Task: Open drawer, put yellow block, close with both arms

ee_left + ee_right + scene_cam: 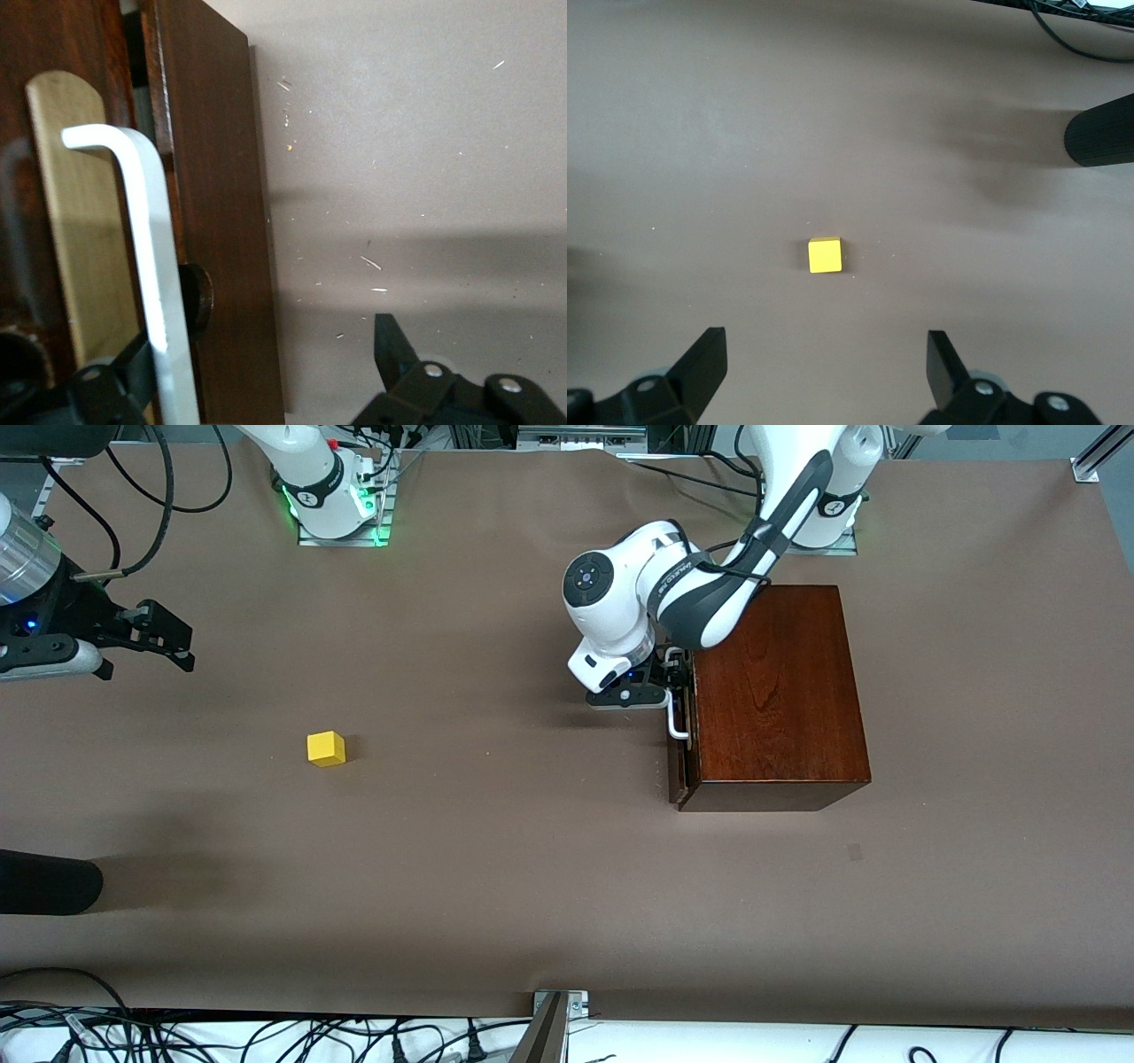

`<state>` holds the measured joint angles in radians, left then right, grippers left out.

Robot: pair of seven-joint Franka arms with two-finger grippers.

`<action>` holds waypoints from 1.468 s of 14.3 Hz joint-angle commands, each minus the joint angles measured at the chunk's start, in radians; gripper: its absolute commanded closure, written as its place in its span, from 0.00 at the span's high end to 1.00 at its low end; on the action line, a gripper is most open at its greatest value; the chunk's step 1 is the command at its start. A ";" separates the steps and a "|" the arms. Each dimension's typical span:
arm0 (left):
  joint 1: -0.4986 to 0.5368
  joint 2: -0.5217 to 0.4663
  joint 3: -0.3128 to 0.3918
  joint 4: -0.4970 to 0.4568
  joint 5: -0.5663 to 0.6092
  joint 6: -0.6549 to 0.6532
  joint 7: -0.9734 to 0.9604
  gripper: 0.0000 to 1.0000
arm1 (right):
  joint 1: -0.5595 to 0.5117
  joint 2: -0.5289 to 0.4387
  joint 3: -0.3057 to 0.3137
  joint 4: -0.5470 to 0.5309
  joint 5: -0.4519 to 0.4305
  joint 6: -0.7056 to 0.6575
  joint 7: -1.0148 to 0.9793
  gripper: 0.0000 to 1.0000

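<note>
The drawer (682, 757) sits barely ajar in the wooden box (775, 691), its contents hidden. The left gripper (671, 684) is at the white handle (146, 257), fingers spread around the bar. The yellow block (326, 748) lies on the table (496, 868) toward the right arm's end, well apart from the box. The right gripper (164, 636) waits above the table, fingers apart.

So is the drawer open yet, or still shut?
Barely open: the drawer front stands slightly proud of the box, a thin gap showing. The open left gripper straddles its white handle.
</note>
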<state>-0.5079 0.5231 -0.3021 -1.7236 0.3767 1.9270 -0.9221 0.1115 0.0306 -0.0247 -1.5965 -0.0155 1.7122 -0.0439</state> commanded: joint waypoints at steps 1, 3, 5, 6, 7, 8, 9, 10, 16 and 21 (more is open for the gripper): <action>-0.014 0.017 0.001 0.002 0.025 0.038 -0.044 1.00 | -0.004 -0.003 0.008 0.013 0.002 -0.022 -0.013 1.00; -0.036 0.032 0.001 0.015 0.025 0.041 -0.063 1.00 | -0.004 -0.001 0.008 0.013 0.002 -0.022 -0.016 1.00; -0.043 0.040 0.001 0.016 0.025 0.078 -0.105 1.00 | -0.003 -0.001 0.008 0.012 0.000 -0.023 -0.019 1.00; -0.043 0.044 0.000 0.016 0.024 0.099 -0.119 1.00 | -0.001 0.002 0.009 0.012 0.000 -0.022 -0.019 1.00; -0.047 0.052 0.000 0.021 0.024 0.108 -0.122 1.00 | -0.001 0.002 0.009 0.010 0.000 -0.023 -0.017 1.00; -0.057 0.058 0.000 0.033 0.022 0.122 -0.124 1.00 | -0.001 0.002 0.009 0.009 0.000 -0.023 -0.019 1.00; -0.060 0.070 0.000 0.048 0.019 0.127 -0.133 1.00 | -0.001 0.002 0.009 0.006 0.000 -0.026 -0.020 1.00; -0.081 0.090 0.000 0.077 0.015 0.128 -0.182 1.00 | 0.000 0.002 0.011 0.006 0.000 -0.036 -0.016 1.00; -0.118 0.153 0.000 0.182 0.008 0.128 -0.256 1.00 | 0.002 0.002 0.012 0.004 0.002 -0.059 -0.016 1.00; -0.142 0.198 0.000 0.297 0.002 0.129 -0.256 1.00 | 0.000 0.009 0.012 -0.002 0.008 -0.095 -0.017 1.00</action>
<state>-0.6350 0.6602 -0.2958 -1.5156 0.3934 2.0172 -1.1595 0.1131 0.0404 -0.0143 -1.6007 -0.0154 1.6346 -0.0497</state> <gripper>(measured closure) 0.000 0.000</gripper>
